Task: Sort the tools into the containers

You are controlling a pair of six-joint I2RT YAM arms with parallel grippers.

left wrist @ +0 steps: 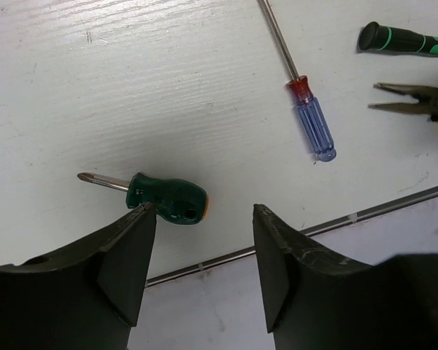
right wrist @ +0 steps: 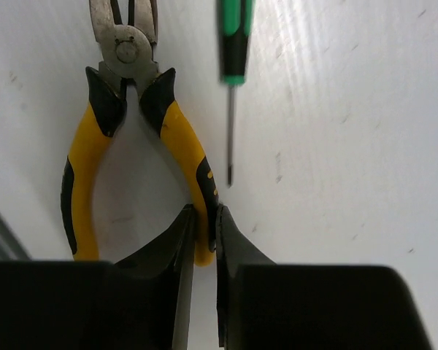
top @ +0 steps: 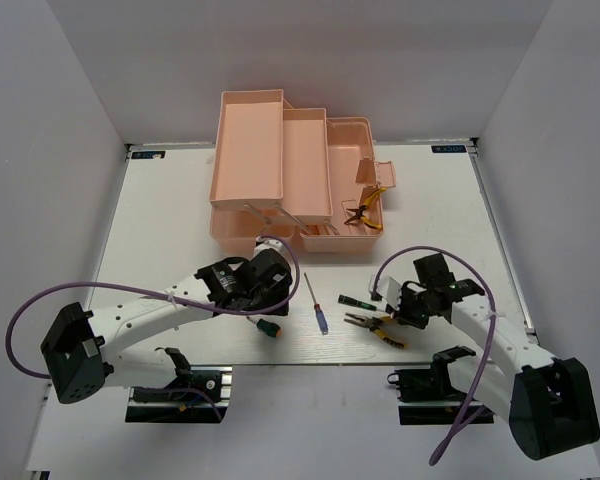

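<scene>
Salmon-pink translucent plastic: the toolbox sits at the far centre of the tabletop, opened out, with its rectangular trays stepped up toward the left. Tabletop white, with a fine streaked grain and a metal strip along the near edge. Plain pale walls close it in on three sides.

One pair of yellow-handled pliers, the boxed pliers, lies in the right part of the toolbox; exact compartment unclear.

Loose tools lie on the near half of the tabletop:
- The loose pliers have steel jaws and curved yellow grips with black inserts, and lie flat at the right.
- The blue screwdriver has a clear blue fluted handle, a red collar and a thin steel shaft, and lies near the centre.
- The slim screwdriver is black with green bands and lies just beside the loose pliers.
- The stubby screwdriver has a glossy dark green handle and a short cross tip, and lies at the left.

Right gripper: fingers pinched on the end of one yellow handle of the loose pliers.

Left gripper: black fingers spread wide, hanging above the stubby screwdriver and gripping nothing.
</scene>
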